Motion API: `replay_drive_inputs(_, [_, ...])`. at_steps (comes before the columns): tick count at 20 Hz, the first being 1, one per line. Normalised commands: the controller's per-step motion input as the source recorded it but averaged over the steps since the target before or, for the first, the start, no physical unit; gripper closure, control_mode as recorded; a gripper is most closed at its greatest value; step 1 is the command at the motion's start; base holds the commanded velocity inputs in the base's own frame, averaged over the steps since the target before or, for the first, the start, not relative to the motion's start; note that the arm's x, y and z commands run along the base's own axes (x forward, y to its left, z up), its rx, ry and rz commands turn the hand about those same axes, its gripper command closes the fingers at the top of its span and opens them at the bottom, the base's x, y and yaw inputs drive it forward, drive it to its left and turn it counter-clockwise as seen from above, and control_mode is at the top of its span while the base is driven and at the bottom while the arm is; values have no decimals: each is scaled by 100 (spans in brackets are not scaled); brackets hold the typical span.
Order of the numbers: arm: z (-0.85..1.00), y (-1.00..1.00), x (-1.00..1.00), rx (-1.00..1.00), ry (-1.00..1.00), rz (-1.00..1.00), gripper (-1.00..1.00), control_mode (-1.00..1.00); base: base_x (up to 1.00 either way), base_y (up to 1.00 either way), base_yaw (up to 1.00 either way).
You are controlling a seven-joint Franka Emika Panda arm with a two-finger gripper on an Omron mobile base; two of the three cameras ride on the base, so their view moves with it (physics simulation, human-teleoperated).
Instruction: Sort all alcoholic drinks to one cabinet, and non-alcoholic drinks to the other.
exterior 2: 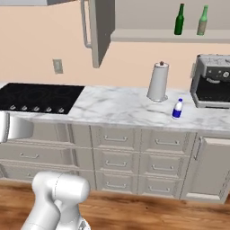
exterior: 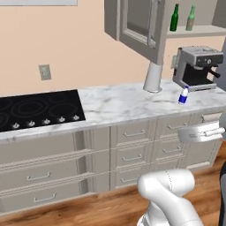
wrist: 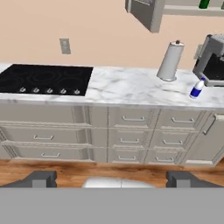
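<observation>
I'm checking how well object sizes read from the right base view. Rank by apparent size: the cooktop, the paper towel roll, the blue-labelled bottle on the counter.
1. cooktop
2. paper towel roll
3. blue-labelled bottle

All stand at similar depth on the counter, so the order looks safe.

A home kitchen: a marble-topped counter [exterior 2: 121, 108] runs over grey drawer fronts [exterior 2: 117, 148], with a black glass cooktop [exterior 2: 36, 96] set into it, a coffee machine [exterior 2: 213, 83] and paper towel roll [exterior 2: 158, 83], wall cabinets [exterior: 137, 24] above, wood floor [exterior 2: 148, 213] below.
</observation>
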Motion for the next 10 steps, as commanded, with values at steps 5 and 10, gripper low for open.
replay_drive_inputs(5, [0,0,0,0,0,0,-100,100,-15,-71,0])
replay_drive_inputs(10, [0,0,0,0,0,0,-100,100,-9,-68,0])
